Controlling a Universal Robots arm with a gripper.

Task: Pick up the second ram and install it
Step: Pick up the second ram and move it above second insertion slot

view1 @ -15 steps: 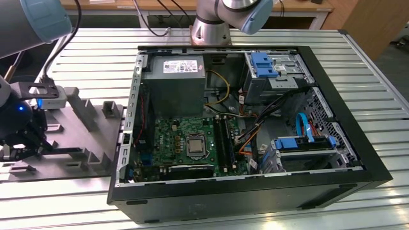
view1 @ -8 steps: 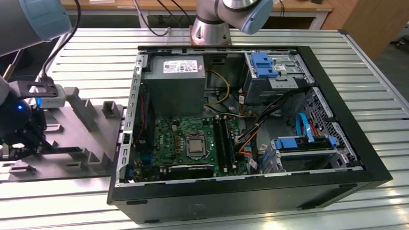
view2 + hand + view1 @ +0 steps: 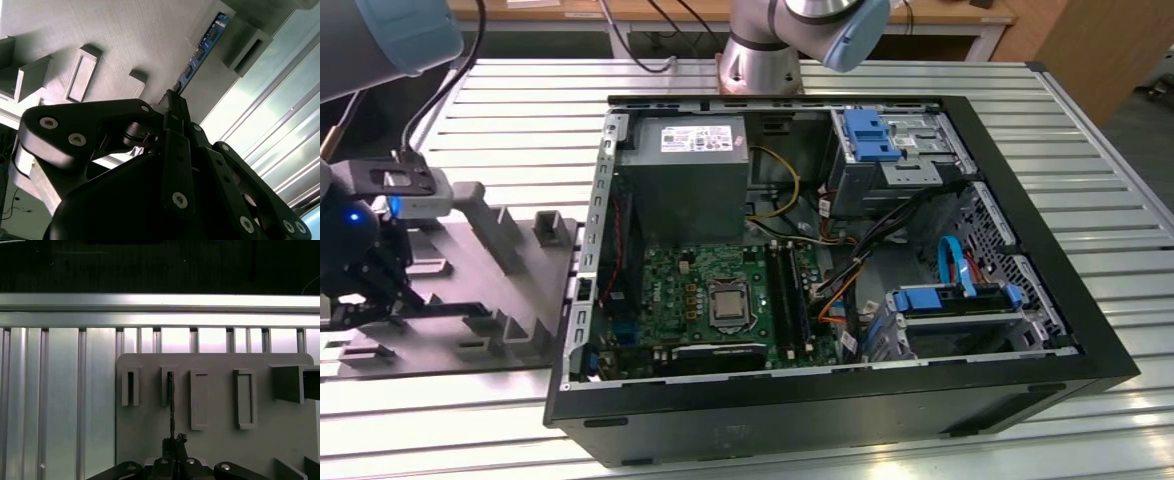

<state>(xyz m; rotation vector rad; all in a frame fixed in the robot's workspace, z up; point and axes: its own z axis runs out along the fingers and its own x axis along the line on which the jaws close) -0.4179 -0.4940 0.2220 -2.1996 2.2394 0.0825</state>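
While in its grey holder [image 3: 215, 450], second ram [image 3: 170, 410] between closed fingers [image 3: 176, 115].

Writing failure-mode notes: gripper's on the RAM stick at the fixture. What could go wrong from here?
1. The gripper holds the second ram near its middle, so it may pivot or slip.
2. Its far end sits in the grey fixture slot; a skewed lift could bind.
3. Cables crowd the black memory slots; a snag seems possible.
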